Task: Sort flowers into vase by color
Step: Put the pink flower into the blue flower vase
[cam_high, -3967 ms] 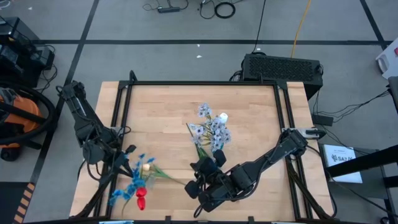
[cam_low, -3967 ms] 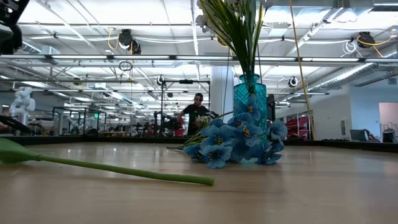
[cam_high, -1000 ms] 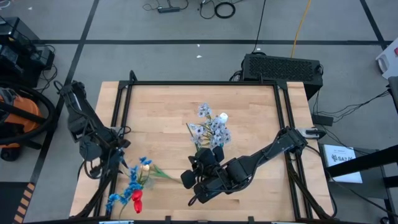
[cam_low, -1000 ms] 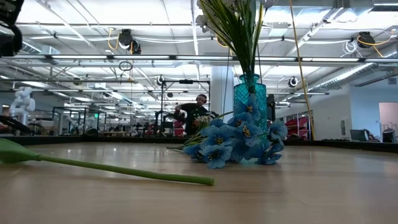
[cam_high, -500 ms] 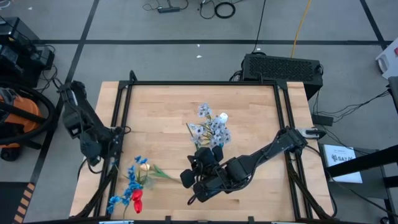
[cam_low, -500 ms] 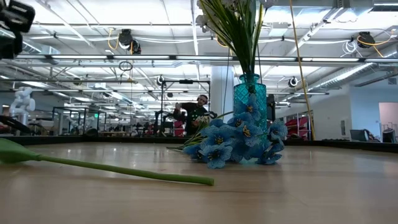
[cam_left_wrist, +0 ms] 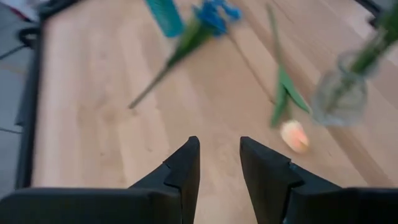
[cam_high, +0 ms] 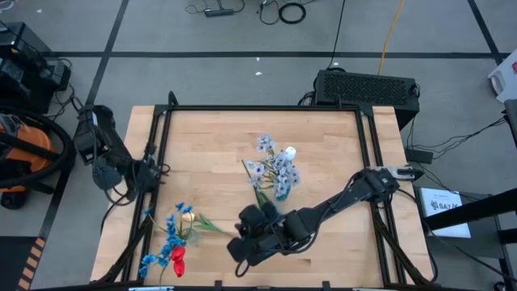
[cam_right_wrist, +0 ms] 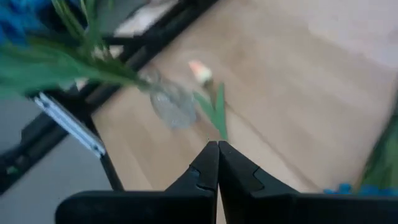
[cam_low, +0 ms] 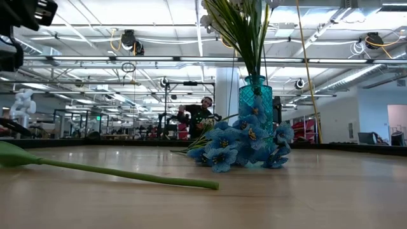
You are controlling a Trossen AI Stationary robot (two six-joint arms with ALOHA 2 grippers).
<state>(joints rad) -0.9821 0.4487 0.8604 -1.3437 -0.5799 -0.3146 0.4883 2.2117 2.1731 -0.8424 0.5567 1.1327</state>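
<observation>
The teal vase stands near the middle of the wooden table and already has a bunch of pale grey-blue flowers in it, with long green stems poking up; a bright blue spray lies on the table at its foot in the low view. A clear glass vase stands near the front left corner; it seems to hold green stems with bright blue flowers and a red tulip. One cream tulip lies flat on the wood just beside that glass vase, with its green stem pointing toward the middle of the table; it is not in any vase yet.

The left gripper is up by the left edge of the table, well away from the flowers; its two dark fingers are partly apart and nothing is between them. The right gripper is well above the front middle of the table, near the end of the cream tulip's stem; its fingers are pressed tight together and it holds nothing.

So I think the job is mostly done, but some is left; the cream tulip still needs a vase, and the blue spray by the teal vase may need one too. Someone would have to open the right gripper before it could pick up a stem.
</observation>
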